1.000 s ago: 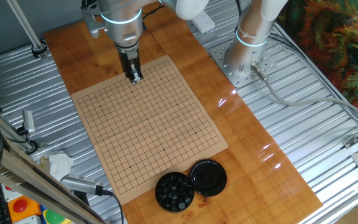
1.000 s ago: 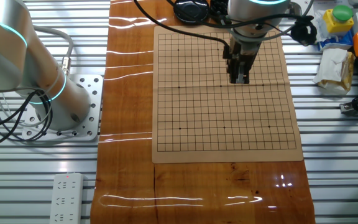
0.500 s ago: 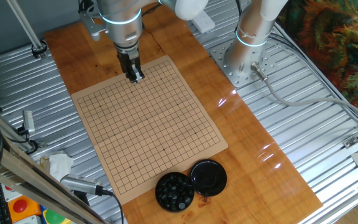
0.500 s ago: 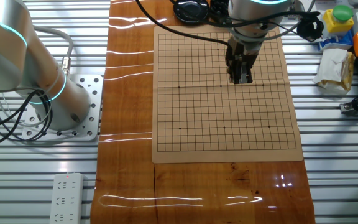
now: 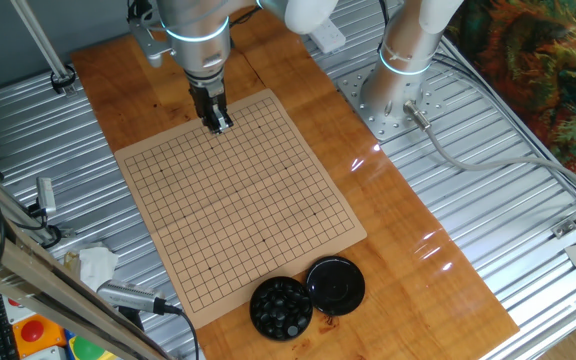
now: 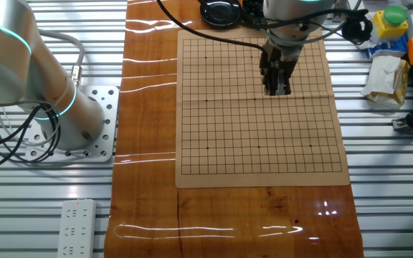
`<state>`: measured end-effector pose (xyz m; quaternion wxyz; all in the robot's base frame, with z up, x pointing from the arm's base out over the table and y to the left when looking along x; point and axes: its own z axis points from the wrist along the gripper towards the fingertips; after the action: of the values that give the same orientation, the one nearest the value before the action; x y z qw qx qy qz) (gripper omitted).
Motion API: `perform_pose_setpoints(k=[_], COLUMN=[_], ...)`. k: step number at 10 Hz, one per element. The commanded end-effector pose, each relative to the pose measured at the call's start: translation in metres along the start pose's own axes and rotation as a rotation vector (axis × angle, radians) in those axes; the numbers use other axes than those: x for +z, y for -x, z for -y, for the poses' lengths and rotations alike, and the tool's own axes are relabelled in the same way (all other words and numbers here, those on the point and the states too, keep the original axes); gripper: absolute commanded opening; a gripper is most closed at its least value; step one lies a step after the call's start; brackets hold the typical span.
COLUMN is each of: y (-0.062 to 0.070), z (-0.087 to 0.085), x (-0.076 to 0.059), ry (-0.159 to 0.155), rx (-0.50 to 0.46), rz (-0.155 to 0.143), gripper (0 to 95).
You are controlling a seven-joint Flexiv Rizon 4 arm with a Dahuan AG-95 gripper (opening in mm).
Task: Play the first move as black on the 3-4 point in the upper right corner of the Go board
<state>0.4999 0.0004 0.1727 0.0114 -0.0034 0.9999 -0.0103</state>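
My claw (image 5: 217, 124) hangs over the board (image 5: 238, 200) — near its corner farthest from the bowl of black stones (image 5: 281, 306). Fingers look close together; whether they pinch a stone, I cannot tell.

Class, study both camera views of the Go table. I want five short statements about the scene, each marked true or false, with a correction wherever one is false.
1. The gripper is above the board. True.
2. Several black stones already lie on the board's grid. False: no stone shows on the grid in either view.
3. The bowl of black stones sits off the board, on the tabletop. True.
4. The round black lid covers the bowl. False: it lies beside the bowl, which is open.
5. The gripper is over the bowl. False: it is near the board's opposite end.
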Motion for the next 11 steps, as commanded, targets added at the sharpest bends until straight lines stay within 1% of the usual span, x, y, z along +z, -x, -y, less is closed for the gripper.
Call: perform_pose_setpoints(k=[1,5,11], y=[-0.0005,-0.0010,-0.0008], z=[-0.0004,-0.0006,-0.0006], x=[-0.0003,-0.0015,-0.0015], ry=[0.003,0.005,0.003], rx=[0.023,0.017,0.003], rz=[0.001,0.006,0.003], gripper=[0.0,0.0,0.0])
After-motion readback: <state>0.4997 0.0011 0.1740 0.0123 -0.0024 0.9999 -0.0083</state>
